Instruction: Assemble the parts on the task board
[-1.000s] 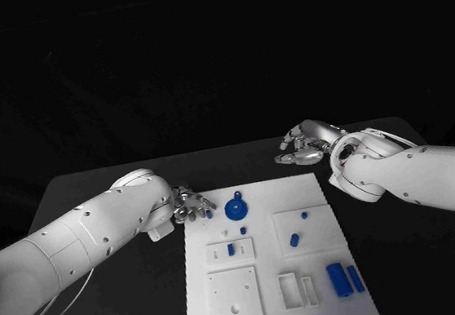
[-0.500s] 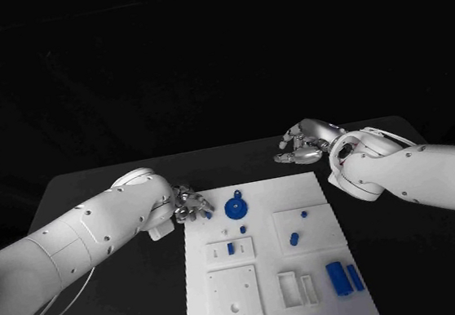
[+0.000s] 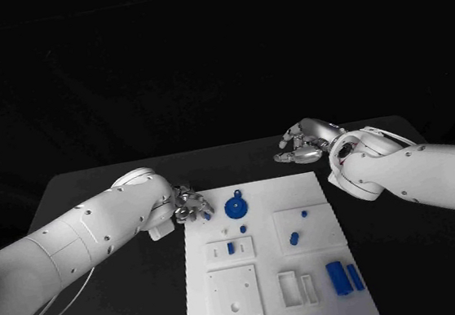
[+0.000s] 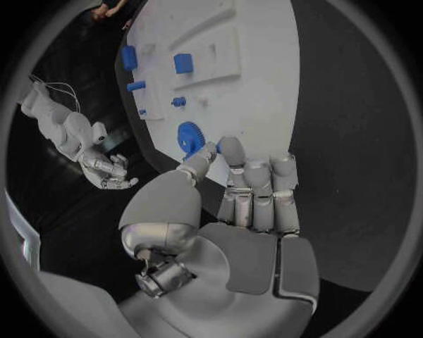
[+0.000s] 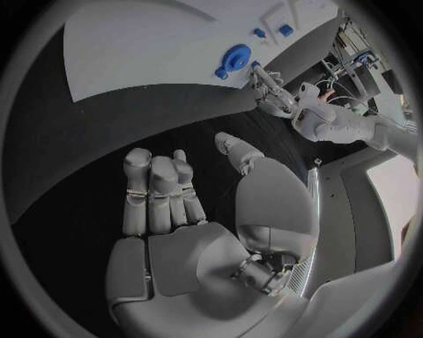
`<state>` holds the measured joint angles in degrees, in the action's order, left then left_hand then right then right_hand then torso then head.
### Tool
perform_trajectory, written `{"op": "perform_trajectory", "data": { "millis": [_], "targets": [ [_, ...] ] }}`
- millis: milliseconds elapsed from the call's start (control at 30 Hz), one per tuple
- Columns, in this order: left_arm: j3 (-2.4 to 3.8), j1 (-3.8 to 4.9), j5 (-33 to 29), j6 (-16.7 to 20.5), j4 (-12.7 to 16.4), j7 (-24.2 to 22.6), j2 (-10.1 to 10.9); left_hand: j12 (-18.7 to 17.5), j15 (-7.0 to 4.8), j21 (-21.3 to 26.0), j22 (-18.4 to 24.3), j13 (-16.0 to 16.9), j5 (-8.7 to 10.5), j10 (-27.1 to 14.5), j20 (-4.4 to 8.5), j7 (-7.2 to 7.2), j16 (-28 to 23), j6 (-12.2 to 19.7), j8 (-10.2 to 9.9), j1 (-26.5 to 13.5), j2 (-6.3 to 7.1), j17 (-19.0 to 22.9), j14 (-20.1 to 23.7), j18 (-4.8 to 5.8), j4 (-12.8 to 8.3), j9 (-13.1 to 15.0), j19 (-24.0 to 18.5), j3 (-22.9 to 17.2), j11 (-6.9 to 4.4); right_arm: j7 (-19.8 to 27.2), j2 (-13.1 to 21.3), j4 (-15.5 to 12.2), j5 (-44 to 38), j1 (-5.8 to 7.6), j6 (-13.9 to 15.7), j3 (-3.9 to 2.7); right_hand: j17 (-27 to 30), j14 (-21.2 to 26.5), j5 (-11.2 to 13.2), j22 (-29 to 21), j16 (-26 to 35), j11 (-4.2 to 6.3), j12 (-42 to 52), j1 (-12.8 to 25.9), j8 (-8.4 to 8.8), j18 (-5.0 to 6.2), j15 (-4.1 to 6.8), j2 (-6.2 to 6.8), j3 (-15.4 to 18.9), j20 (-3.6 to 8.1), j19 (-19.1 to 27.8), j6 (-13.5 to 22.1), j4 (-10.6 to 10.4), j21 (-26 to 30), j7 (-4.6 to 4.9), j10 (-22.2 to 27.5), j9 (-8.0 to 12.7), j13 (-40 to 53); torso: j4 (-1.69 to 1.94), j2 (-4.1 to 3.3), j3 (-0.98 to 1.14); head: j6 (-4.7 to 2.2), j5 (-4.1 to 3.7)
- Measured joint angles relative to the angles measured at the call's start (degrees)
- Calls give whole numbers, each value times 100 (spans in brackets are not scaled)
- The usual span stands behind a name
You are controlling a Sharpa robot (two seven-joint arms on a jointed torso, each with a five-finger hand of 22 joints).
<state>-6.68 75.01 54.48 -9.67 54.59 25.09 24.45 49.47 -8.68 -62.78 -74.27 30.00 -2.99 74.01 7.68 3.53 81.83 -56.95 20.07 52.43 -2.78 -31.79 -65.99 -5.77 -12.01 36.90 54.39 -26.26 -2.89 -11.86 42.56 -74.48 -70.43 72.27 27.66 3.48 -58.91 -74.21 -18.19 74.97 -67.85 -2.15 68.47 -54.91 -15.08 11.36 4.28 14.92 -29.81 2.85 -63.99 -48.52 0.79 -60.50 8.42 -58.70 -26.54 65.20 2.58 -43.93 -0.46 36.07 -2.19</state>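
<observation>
The left hand [image 3: 191, 206] is hovering at the task board's [image 3: 281, 314] far left corner, fingers curled, grasping a small blue part (beside a round blue part [image 3: 235, 206]). The right hand [image 3: 301, 147] is hanging partly open over the tabletop [image 3: 102, 188], beyond the board's far right corner.

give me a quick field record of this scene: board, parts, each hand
board: white task board lying on the black table
round part: blue disc-shaped part at the board's far end
long parts: two blue bars near the board's right edge
left hand: left hand at the board's far left corner, fingers curled, holding a small blue part
right hand: right hand over the table beyond the board's far right corner, holding nothing
</observation>
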Motion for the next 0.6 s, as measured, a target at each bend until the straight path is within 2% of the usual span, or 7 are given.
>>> {"op": "perform_trajectory", "data": {
  "millis": [133, 233, 267, 600],
  "targets": [
    [0, -7, 0, 18, 23, -8, 12, 27, -78, -29, -15, 0, -19, 106, 28, -59, 45, -143, 164, 27, -80, -17, -67, -1, -183, 9, 74, -68, -86, 2, -4, 2, 0, 0, 0, 0, -2, 0, 0, 0, 0, 0, 0, 0, 0, 1, 0, 0, 0, -1, 1, 0, 0, 0, -1, 0, 0, 0, 0, 1, -1, 0, -2],
    [-1, -10, -2, 46, 44, -15, 27, 34, -101, -64, -24, 0, -240, 163, 65, -59, 62, -143, 279, 14, -127, -25, -90, 0, -290, 8, 128, -131, -142, 3, -7, 3, 0, 0, 0, 0, -2, 0, 0, 0, 0, 0, 0, 0, 0, 0, 0, 0, 0, -1, 1, 0, 0, 0, -1, 0, 0, -5, 0, 1, -2, 1, -2],
    [-1, -10, -3, 60, 54, -17, 36, 34, -112, -66, -29, 0, -316, 187, 65, -59, 72, -144, 292, 57, -180, -28, -101, 1, -310, 5, 139, -137, -126, 3, -7, 4, 0, 0, 0, 0, -2, 0, 0, 0, 0, 0, 0, 0, 0, 0, 0, 0, 0, -1, 1, 0, 0, 0, -2, 0, 0, -5, 0, 2, -2, 1, -1],
    [-11, -36, -5, 270, 225, -20, 155, 95, -169, -165, -69, 0, -1059, 444, 156, -59, 204, -144, 297, 27, -212, -104, -208, 50, -449, 3, 362, -258, -277, 8, -10, 7, 2, 0, 0, 0, -1, 0, 0, -1, 0, 0, 0, 0, 0, 0, 0, 0, 15, -3, 2, 6, -15, 0, -13, 0, 0, -5, -1, 5, 2, 10, 8]
  ]
}}
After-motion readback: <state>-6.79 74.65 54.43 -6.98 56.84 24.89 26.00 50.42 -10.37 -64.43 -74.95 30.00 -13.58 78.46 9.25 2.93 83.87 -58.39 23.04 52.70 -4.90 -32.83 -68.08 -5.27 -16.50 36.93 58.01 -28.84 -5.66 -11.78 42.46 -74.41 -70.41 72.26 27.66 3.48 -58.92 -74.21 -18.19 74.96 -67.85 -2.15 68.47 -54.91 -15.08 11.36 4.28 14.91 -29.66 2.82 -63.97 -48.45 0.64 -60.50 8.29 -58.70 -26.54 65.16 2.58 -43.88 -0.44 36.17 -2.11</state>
